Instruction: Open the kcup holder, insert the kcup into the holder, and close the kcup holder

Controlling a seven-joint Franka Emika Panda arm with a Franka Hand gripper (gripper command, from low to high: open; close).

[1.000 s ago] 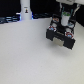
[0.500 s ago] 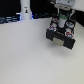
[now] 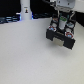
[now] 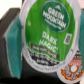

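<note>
The kcup holder (image 3: 61, 36) is a black boxy rack at the exterior view's right, with round pods showing in its top. My gripper (image 3: 62, 21) hangs right over it. In the wrist view the kcup (image 4: 47, 32) fills most of the picture: a green lid reading "Green Mountain Dark Magic" with a whitish rim, very close to the camera. The black rack (image 4: 10, 37) lies behind it. My fingers show on either side of the pod, which appears held between them. In the exterior view the pod is small but can be made out.
Another pod with an orange patterned lid (image 4: 73, 68) sits in the rack beside the green one. A white upright object (image 3: 25, 10) stands at the back on the exterior view's left. The pale table (image 3: 25, 57) spreads in front.
</note>
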